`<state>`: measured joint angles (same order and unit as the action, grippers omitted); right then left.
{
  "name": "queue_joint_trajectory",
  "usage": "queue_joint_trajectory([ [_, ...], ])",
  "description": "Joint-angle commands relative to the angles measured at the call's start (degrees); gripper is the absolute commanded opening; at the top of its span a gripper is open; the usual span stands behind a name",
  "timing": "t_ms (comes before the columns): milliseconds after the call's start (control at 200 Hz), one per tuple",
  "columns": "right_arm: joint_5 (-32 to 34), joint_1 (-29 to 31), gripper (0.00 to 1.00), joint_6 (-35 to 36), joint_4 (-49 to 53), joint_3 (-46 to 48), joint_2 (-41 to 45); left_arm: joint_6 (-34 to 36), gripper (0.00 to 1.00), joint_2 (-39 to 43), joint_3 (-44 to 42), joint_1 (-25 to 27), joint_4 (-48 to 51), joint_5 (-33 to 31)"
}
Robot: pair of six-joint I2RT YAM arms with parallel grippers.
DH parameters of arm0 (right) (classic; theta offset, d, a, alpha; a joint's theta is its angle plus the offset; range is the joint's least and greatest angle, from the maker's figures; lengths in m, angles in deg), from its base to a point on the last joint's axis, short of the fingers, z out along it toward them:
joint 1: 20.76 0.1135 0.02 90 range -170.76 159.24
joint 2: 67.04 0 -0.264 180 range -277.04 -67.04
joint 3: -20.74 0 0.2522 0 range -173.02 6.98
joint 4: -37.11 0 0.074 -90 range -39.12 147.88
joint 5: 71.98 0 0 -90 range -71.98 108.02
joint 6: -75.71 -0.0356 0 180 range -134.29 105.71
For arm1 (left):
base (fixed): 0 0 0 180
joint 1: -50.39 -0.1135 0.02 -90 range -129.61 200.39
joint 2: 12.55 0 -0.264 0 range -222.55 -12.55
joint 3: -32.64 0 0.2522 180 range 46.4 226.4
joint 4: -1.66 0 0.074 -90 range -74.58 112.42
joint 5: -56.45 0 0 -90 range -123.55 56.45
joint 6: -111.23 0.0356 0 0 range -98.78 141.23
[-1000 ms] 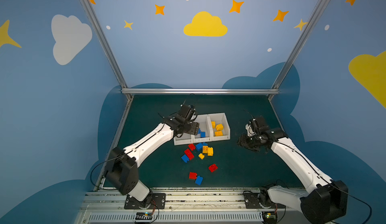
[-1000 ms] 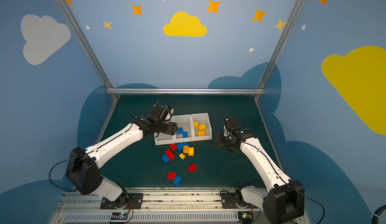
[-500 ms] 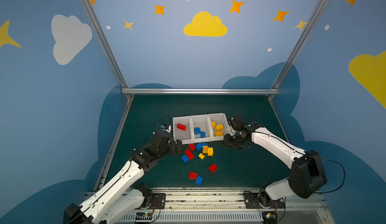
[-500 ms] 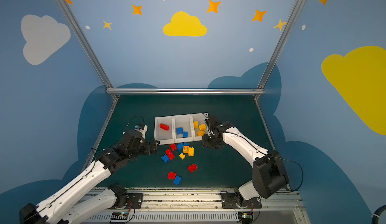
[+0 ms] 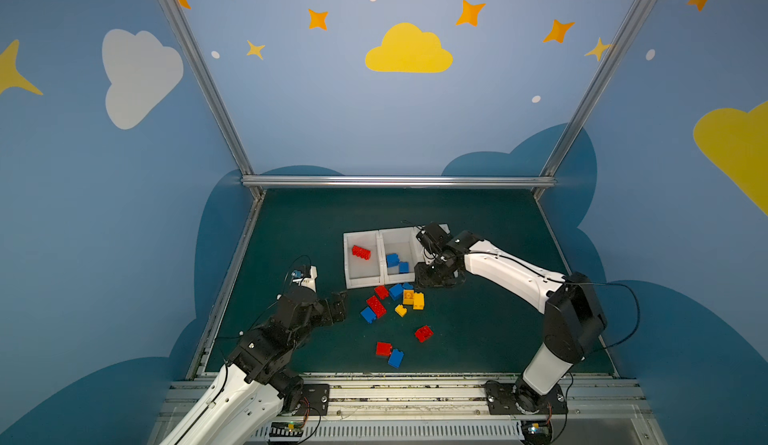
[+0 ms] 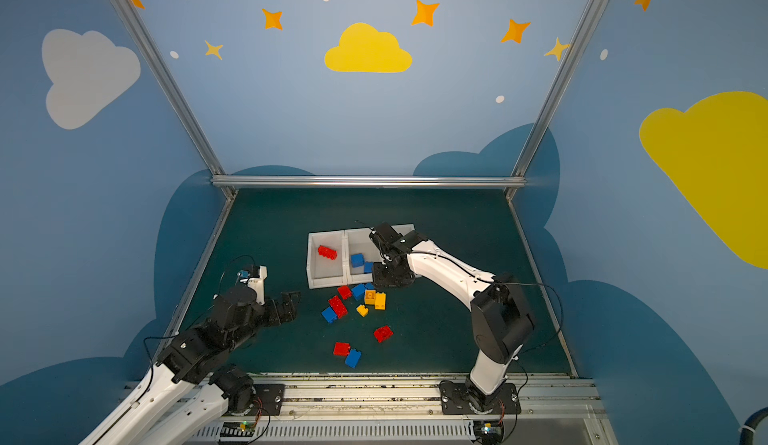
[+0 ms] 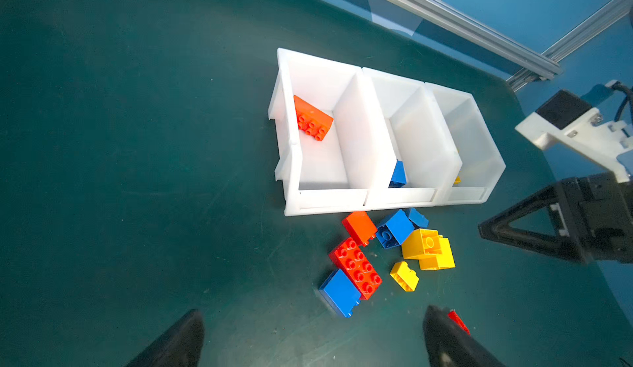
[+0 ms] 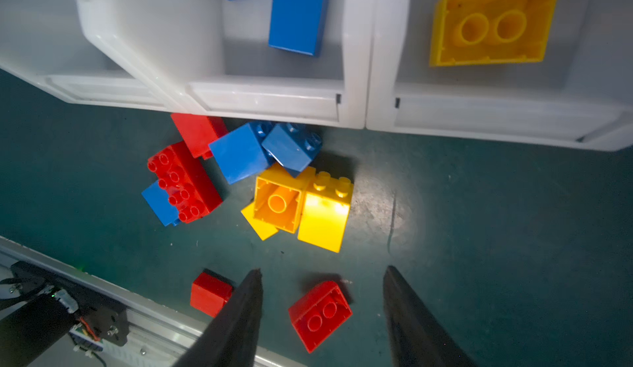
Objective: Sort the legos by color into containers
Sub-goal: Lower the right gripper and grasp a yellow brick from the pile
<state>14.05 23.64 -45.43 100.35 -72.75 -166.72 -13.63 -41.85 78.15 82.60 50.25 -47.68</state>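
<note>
While the left gripper (image 5: pixel 337 306) hangs low over the green tabletop (image 5: pixel 291 222) at the lower left of both top views, its fingers (image 7: pixel 185 334) stand wide apart with nothing between them. The right gripper (image 5: pixel 428 279) sits at the front edge of the white bins (image 5: pixel 362 283) near the frame's middle. Its fingers (image 8: pixel 246 300) are parted and hold nothing. A lone red brick (image 8: pixel 320 314) lies on the tabletop beyond the gap.

The leftmost bin holds one long red brick (image 5: pixel 360 252) and the middle bin two blue bricks (image 5: pixel 397 262). The third bin is mostly hidden behind the right arm in the top views, but the right wrist view shows a yellow brick (image 8: pixel 493 22) in it, hollow side up.

Unsorted legos (image 5: pixel 395 301) in red, blue and yellow crowd just below the bins. Lower down, a red-and-blue pair (image 5: pixel 389 352) lies touching.
</note>
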Motion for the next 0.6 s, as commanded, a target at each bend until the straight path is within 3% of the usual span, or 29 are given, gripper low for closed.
queue_joint_trajectory([
  [0, 3.90, 2.25, 0.57, 0.35, 4.80, -3.55, -1.69, -1.02, 0.99, 2.30, -1.53, -0.04, 1.27, 0.19],
  [591, 3.97, 5.17, 0.56, 0.11, 7.69, -9.75, -11.42, -2.60, 0.99, 1.42, -3.91, -0.03, -0.64, 1.12],
])
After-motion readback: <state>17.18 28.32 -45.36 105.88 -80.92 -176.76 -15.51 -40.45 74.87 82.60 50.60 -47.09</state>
